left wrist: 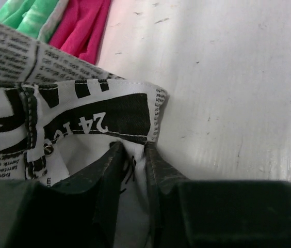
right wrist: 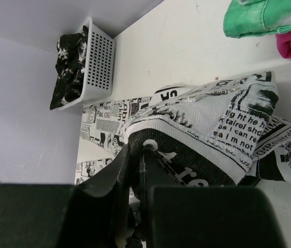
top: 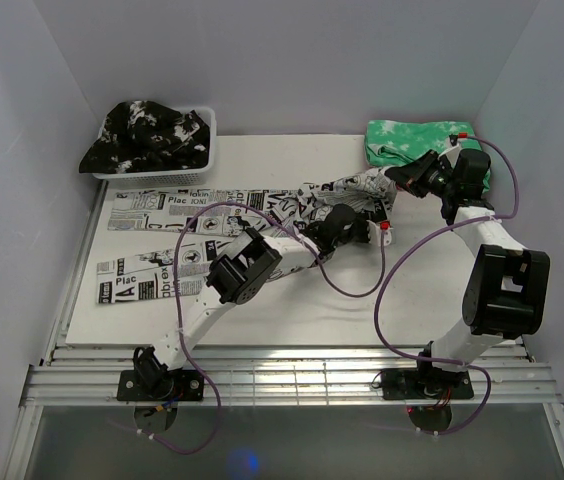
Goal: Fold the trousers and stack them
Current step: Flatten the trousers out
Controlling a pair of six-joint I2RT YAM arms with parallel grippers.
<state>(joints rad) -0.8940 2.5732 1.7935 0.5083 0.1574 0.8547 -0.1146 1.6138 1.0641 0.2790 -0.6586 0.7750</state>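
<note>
Clamped shut with right gripper (right wrist: 136,151) on trousers (top: 152,207) waistband; pinched thinly on same band with left gripper (left wrist: 132,150). Sprawled toward 9 o'clock across table (top: 292,300). Likely to slip from left bite on lift, bunching against green cloth (top: 412,138) at 1 o'clock.

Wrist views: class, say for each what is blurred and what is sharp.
Left wrist: left gripper a dark blur up close, trousers print sharp, table brightly lit. Right wrist: right gripper blurred, basket crisp.
</note>
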